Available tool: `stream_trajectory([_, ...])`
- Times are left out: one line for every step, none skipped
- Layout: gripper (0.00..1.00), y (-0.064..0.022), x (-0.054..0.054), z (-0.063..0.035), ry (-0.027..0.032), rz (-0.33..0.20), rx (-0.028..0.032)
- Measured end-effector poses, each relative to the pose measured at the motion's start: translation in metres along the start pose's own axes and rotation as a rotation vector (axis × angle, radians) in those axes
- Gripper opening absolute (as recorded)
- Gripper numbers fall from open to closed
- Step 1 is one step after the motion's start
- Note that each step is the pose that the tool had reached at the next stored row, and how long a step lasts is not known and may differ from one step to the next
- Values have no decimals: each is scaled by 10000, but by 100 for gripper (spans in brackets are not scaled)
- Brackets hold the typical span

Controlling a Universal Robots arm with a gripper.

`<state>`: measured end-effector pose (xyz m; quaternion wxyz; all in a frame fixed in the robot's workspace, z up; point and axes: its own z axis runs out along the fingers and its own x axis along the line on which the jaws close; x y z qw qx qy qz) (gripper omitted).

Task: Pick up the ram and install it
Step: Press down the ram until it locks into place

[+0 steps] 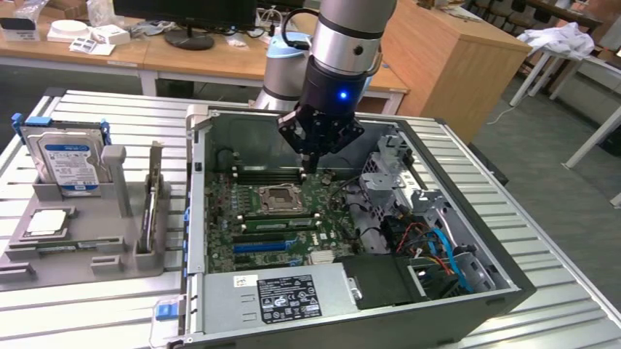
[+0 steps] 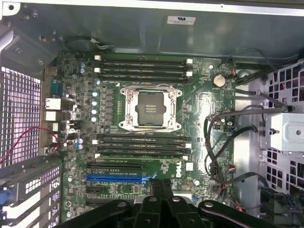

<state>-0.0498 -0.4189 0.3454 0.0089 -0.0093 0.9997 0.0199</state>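
The ram (image 1: pixel 57 247) looks like a slim green stick lying flat at the front of the grey parts tray (image 1: pixel 83 258), at the exterior view's left. My gripper (image 1: pixel 307 171) hangs inside the open computer case, far from that stick, just above the upper memory slots (image 1: pixel 267 173) of the motherboard (image 1: pixel 335 200). Its fingers are shut with nothing between them. The wrist view looks straight down past the fingers (image 2: pixel 156 192) onto the CPU socket (image 2: pixel 149 107), with dark, empty-looking memory slots (image 2: pixel 142 71) on one side of it and more slots (image 2: pixel 142 145) on the other.
On the tray stand a silver hard drive (image 1: pixel 66 161) and a dark expansion card (image 1: pixel 153 207), with a CPU (image 1: pixel 46 222) lying flat. Inside the case are a drive cage (image 1: pixel 393 171), cables (image 1: pixel 437 243) and a power supply (image 1: pixel 286 294). The case walls ring the motherboard.
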Motion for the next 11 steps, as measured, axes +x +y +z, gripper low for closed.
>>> stream_trajectory([11, 0, 0, 0, 1, -32, -2])
stream_trajectory([11, 0, 0, 0, 3, -73, -6])
stream_trajectory([11, 0, 0, 0, 4, -116, -10])
stream_trajectory([11, 0, 0, 0, 6, -153, -12])
stream_trajectory([11, 0, 0, 0, 7, -184, -14])
stream_trajectory([11, 0, 0, 0, 7, -198, -14])
stream_trajectory([11, -1, 0, 0, 8, -199, -14])
stream_trajectory([11, -1, 0, 0, 8, -200, -15])
stream_trajectory([11, -1, 0, 0, 8, -200, -14])
stream_trajectory([11, -1, 0, 0, 7, -200, -15])
stream_trajectory([11, -1, 0, 0, 8, -199, -14])
